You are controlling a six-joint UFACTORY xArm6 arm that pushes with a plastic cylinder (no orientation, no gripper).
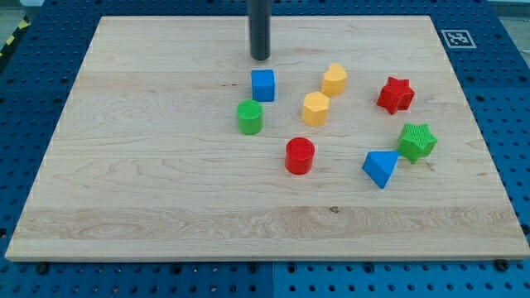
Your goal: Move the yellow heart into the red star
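Nearest the view's bottom, a blue triangular block (380, 168) and a red cylinder (300, 156) are seen on the wooden board (166, 199). No fingers exist; my tip (260, 57) is a bare rod, holding nothing, just behind the blue cube (262, 84). The yellow heart (334, 79) sits right of that cube, well left of the red star (396, 94). Its long axis cannot be told. It is best approached from its left and pushed rightward, slightly downward, with the yellow hexagon (315, 108) avoided.

Rod (260, 25) cut off by view's top edge, upper part unseen. Board (124, 190) btm edge lies above view's btm edge. At 1 o'clock, square marker (455, 37) pattern too small to read. Blue pegboard (505, 99) runs past frame edges.
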